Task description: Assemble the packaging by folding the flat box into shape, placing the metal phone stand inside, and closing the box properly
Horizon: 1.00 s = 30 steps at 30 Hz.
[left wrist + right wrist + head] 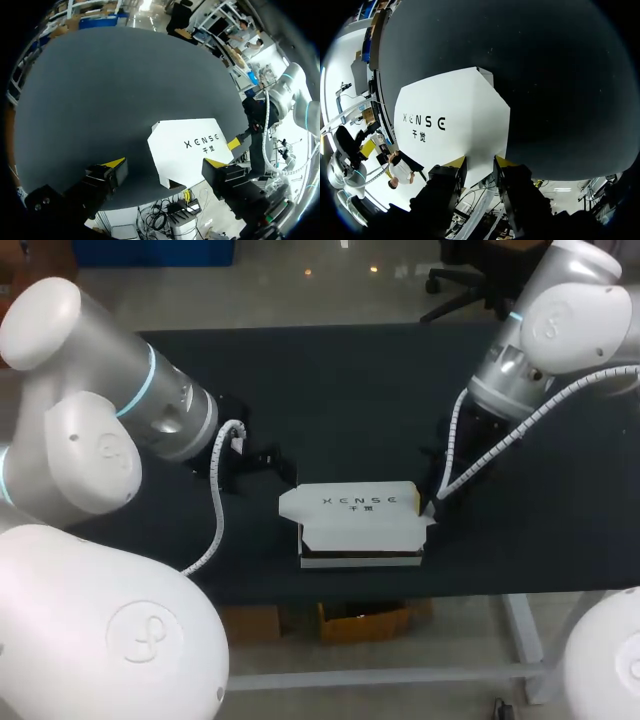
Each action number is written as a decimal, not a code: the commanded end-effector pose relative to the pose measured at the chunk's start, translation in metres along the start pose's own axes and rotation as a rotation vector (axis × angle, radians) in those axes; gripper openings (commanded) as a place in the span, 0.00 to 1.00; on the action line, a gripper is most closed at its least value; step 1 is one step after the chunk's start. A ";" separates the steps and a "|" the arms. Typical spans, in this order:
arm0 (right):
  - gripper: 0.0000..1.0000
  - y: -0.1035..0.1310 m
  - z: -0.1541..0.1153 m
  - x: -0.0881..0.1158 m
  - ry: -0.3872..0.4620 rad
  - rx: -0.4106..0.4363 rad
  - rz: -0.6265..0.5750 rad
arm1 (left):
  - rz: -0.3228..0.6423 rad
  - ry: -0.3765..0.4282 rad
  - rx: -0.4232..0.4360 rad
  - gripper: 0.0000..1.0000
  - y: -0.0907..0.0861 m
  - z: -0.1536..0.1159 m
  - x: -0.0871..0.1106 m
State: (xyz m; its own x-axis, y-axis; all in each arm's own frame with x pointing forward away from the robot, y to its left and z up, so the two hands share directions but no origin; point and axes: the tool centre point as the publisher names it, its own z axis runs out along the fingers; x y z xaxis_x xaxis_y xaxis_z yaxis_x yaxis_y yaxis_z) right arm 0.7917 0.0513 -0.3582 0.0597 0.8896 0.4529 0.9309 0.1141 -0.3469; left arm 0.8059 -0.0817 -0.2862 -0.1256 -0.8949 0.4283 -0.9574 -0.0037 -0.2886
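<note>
The right end effector (pixel 480 162) grasps the end edge of the box (pixel 455 110); from the head view its fingertips are hard to make out. The left end effector (pixel 165 164) is released, spread wide, just short of the box. The lid hides the box's inside. The box lies near the table's (pixel 330 390) front edge.

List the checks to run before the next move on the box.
1. Box folded into shape: ok.
2. Lid closed: not ok, a dark gap shows under its front edge.
3. Stand inside: cannot tell, none is in view.
4. Left tool open and apart from the box: ok.
5. Right tool at the box's right end: ok.
6. Right tool's hold on the box: cannot tell.
</note>
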 end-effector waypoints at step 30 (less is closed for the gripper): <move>0.31 0.000 0.003 0.000 0.003 -0.010 0.002 | -0.017 -0.008 -0.014 1.00 -0.003 -0.001 0.000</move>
State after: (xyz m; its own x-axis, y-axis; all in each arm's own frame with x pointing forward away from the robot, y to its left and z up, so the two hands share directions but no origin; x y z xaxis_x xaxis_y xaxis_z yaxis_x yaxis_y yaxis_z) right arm 0.7935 0.0548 -0.3582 0.0613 0.8918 0.4482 0.9327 0.1087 -0.3439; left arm 0.8085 -0.0790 -0.2849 -0.1104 -0.8941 0.4341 -0.9631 -0.0117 -0.2690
